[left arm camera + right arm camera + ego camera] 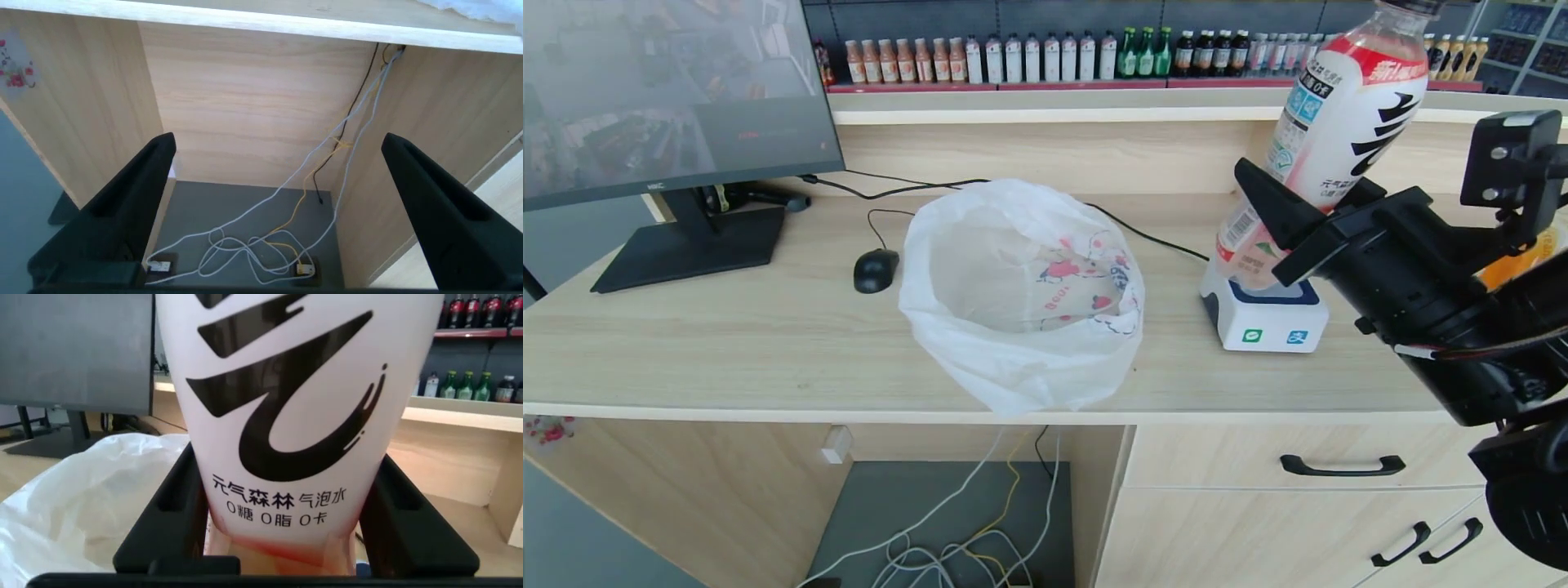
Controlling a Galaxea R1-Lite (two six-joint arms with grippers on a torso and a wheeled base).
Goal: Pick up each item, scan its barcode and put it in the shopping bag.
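Gripping the bottle (1339,114) low on its body with the right gripper (1311,204), jaws snug against both sides. Held tilted, cap up and away, base down over the scanner (1270,322) on the right of the table (727,343); touching or just above, cannot tell. Likely angled so to bring the barcode (1240,222), low on the label, close to the scanner's top face. Judged as the scanning step, bagging not yet done.

Just left of the scanner: bag (1021,343), standing open-mouthed mid-table, walls slumped, print showing on the inside; contents not clear. Probably set there for a short carry from the scanner and a drop through the wide mouth. Worth watching: the soft rim nearest the scanner, apt to catch the bottle's base or fold inward if crossed too low; better to lift clear first.

Further left, mouse (876,269) and monitor (662,90), with a cable (1143,237) running from behind the bag towards the scanner; none on the direct line between scanner and bag. Behind the table, a shelf (1045,84) of drinks.

Parked low, below the table edge: left gripper (278,220), jaws spread wide and holding nothing, facing the open bay with loose wires (270,237) on its floor; well out of the way
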